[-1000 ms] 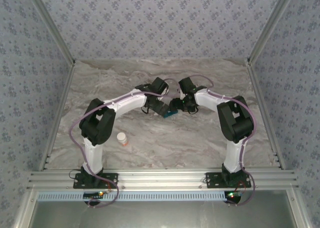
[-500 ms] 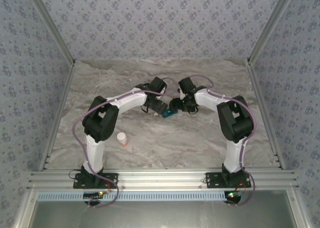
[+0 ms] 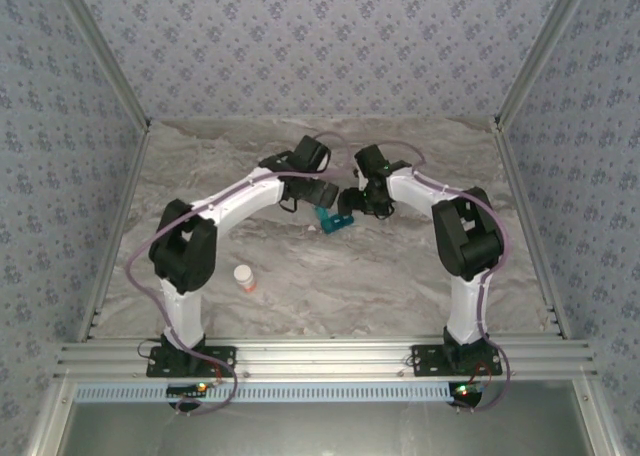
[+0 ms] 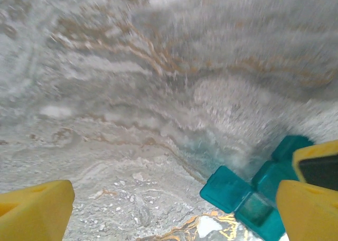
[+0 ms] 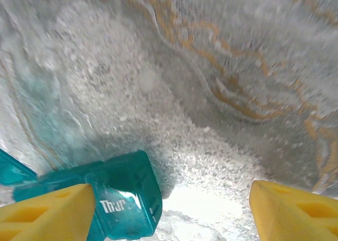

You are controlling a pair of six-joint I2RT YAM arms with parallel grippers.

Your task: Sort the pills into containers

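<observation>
Left jaws, wide open and empty, have drawn back; right jaws gape beside the shifted pill box [image 5: 122,194], gripping nothing, so it lies unsecured.

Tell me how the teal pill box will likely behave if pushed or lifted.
Probably stiff and slippery: the pill box looks like glossy hard plastic. Likely light, since it looks small and thin-walled, so a push may slide it across the table. Its open lid flap might swing.

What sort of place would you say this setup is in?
Probably a purpose-built robot test booth rather than a home: patterned backdrop panels enclose a marble-look tabletop, with aluminium rails framing it.
</observation>
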